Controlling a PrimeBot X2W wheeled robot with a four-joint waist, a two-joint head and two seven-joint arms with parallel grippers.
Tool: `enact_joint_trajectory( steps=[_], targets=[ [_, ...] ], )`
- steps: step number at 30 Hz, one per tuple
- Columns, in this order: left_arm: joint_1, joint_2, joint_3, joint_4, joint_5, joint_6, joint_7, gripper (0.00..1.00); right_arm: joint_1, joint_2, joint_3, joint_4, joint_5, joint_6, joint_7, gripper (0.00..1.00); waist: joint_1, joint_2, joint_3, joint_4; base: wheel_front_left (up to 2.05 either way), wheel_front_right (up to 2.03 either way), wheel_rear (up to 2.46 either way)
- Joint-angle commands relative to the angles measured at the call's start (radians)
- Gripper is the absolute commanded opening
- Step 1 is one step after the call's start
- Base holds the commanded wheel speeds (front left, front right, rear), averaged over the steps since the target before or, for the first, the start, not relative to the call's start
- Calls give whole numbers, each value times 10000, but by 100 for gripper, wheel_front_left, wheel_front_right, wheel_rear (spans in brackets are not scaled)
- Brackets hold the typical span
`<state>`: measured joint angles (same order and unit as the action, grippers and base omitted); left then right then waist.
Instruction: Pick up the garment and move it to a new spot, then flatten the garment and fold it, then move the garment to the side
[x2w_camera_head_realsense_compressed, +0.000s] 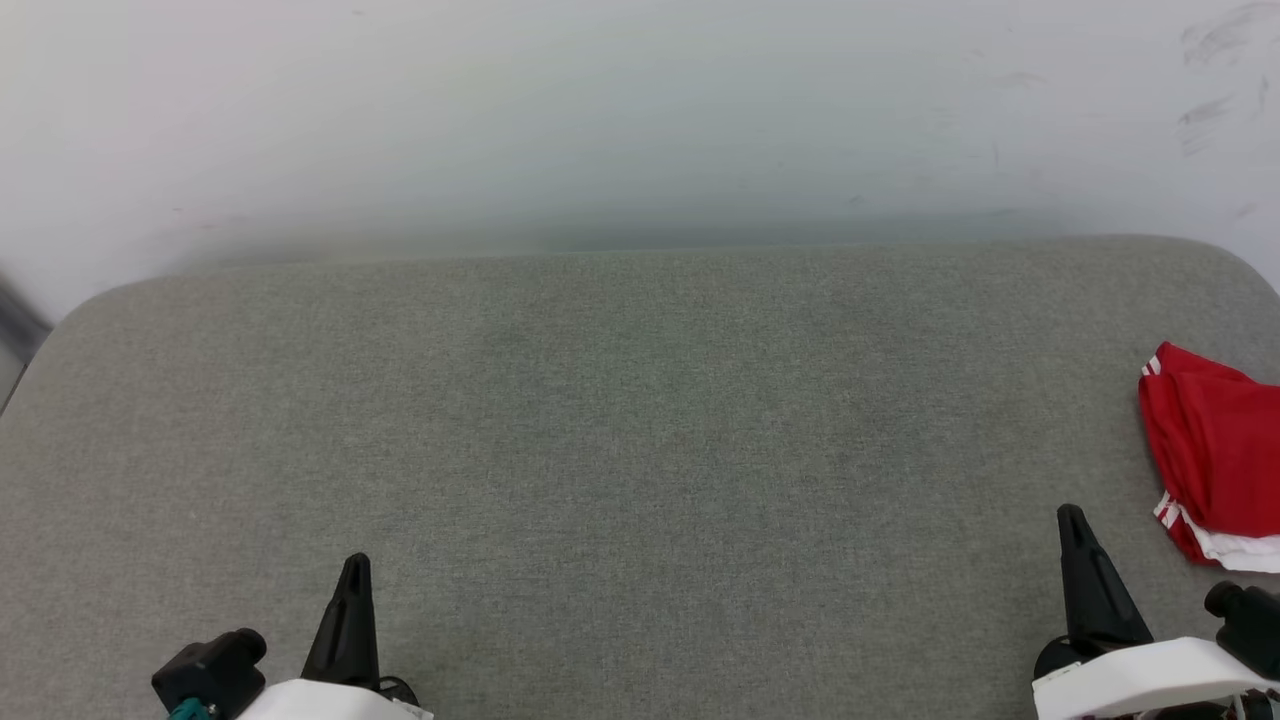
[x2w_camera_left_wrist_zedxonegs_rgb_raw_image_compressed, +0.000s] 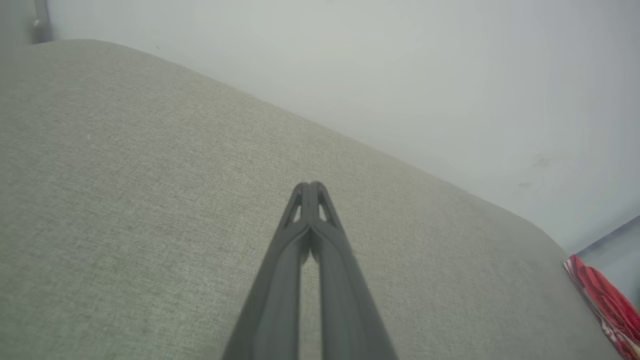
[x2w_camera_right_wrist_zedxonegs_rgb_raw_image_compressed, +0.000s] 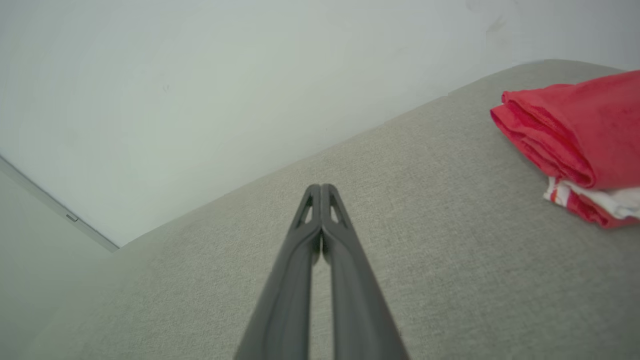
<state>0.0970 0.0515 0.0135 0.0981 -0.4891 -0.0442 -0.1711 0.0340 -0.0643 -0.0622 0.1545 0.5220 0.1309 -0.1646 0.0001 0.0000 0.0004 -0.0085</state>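
Note:
The red garment (x2w_camera_head_realsense_compressed: 1215, 450) lies folded in a thick bundle at the right edge of the grey padded surface (x2w_camera_head_realsense_compressed: 620, 450), a white sleeve and striped trim showing at its lower end. The right wrist view has the garment (x2w_camera_right_wrist_zedxonegs_rgb_raw_image_compressed: 575, 135) up and to the right of my right gripper (x2w_camera_right_wrist_zedxonegs_rgb_raw_image_compressed: 320, 187), which is shut and empty. In the head view my right gripper (x2w_camera_head_realsense_compressed: 1072, 515) hovers just left of the bundle, apart from it. My left gripper (x2w_camera_head_realsense_compressed: 354, 562) sits at the lower left, far from the cloth, shut with nothing in it (x2w_camera_left_wrist_zedxonegs_rgb_raw_image_compressed: 310, 185). A red strip of the garment (x2w_camera_left_wrist_zedxonegs_rgb_raw_image_compressed: 607, 302) shows at the far right.
A pale wall (x2w_camera_head_realsense_compressed: 640, 120) rises right behind the surface's far edge. The surface has rounded far corners; a dark strip (x2w_camera_head_realsense_compressed: 18, 320) shows past its left corner. Bare grey fabric spreads between the two grippers.

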Motion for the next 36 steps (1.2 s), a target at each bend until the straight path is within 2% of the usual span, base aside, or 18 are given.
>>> enact_joint_trajectory(
  steps=[1, 17, 36],
  targets=[
    [-273, 57, 65, -85, -392, -52, 64, 0, -340, 1, -47, -102, 381, -1, 82, 0, -1, -1, 0, 1, 0, 0, 0],
    [-694, 87, 226, 259, -2889, -244, 657, 0, -602, 30, -152, 123, 2767, -1, 695, 0, -1, -1, 5, 14, 0, 0, 0],
    [-1121, 100, 415, 602, -5347, -438, 1259, 0, -876, 63, -259, 343, 5127, -1, 1304, 0, -1, -1, 9, 30, 0, 0, 0]
  ],
)
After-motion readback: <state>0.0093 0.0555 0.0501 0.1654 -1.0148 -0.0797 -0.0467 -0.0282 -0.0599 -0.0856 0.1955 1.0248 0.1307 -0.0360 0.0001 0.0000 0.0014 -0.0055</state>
